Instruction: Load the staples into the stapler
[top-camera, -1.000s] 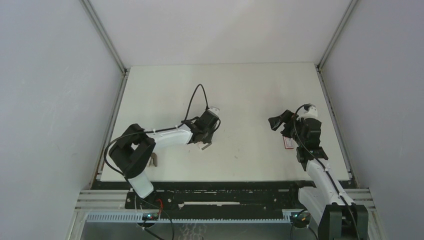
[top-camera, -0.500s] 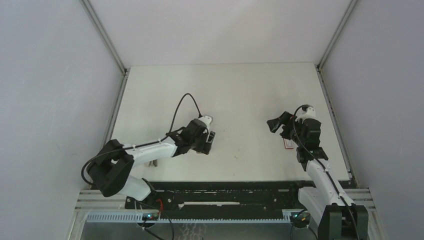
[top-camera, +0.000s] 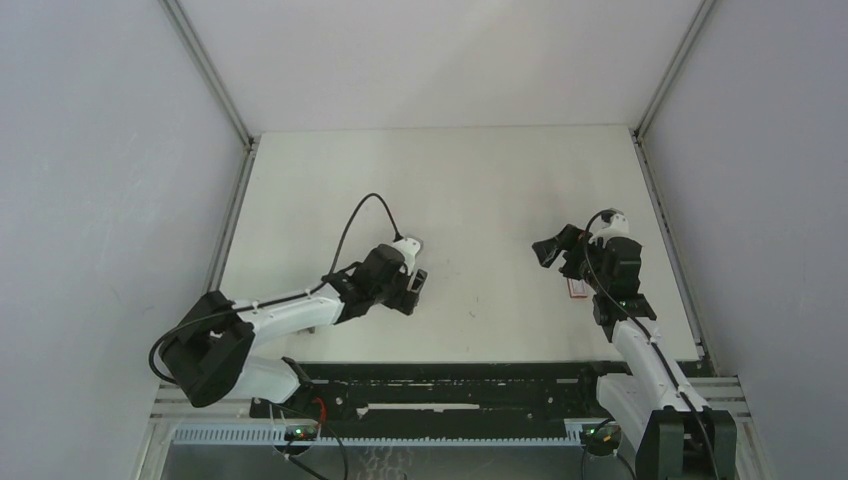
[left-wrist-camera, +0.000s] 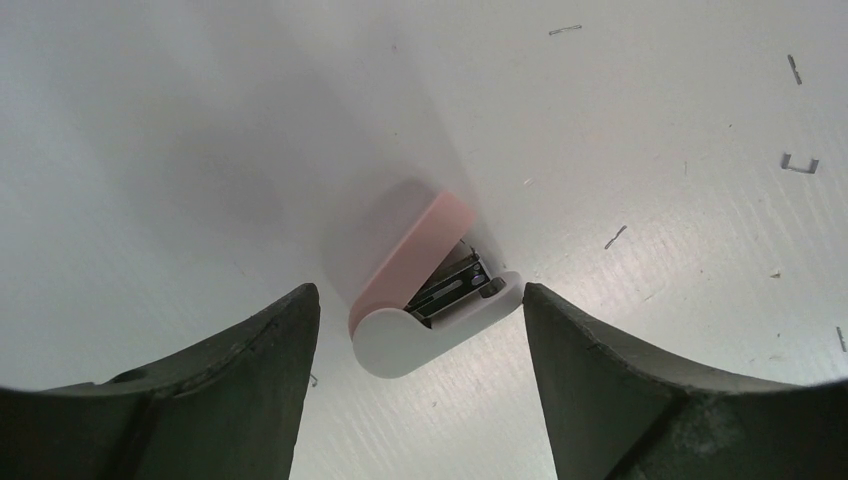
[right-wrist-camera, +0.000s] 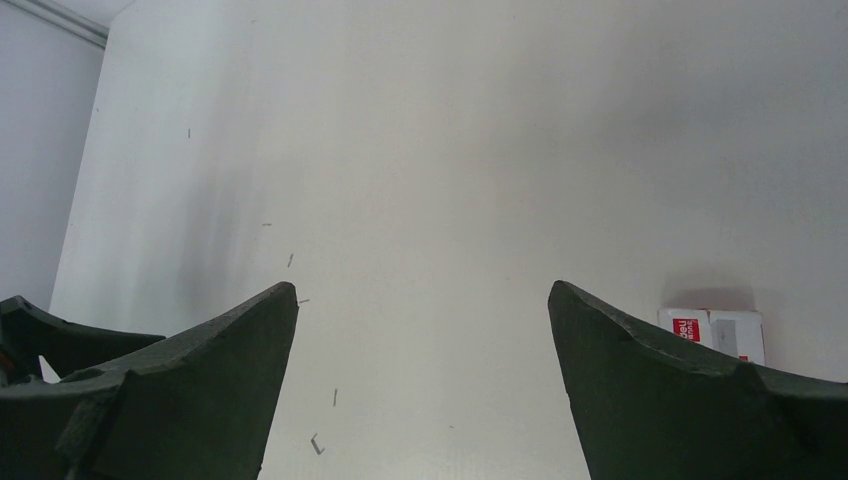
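The stapler (left-wrist-camera: 425, 290), pink on top with a white base and dark metal between, lies on the white table. In the left wrist view it sits just beyond and between the tips of my left gripper (left-wrist-camera: 420, 300), which is open and touches nothing. From above, the left gripper (top-camera: 412, 285) covers the stapler. My right gripper (top-camera: 548, 250) hovers at the right of the table; it is open (right-wrist-camera: 422, 290) with only bare table between its fingers. The staples block does not show in any view.
A flat white-and-red labelled box (top-camera: 575, 288) lies under the right arm, and the same box (right-wrist-camera: 712, 333) shows beside the right finger. Single loose staples (left-wrist-camera: 800, 163) are scattered on the table, with more loose staples (right-wrist-camera: 316, 444) near the right gripper.
My left gripper has opened and drawn back toward the near left; the stapler now lies free between its tips. The right arm has barely moved.
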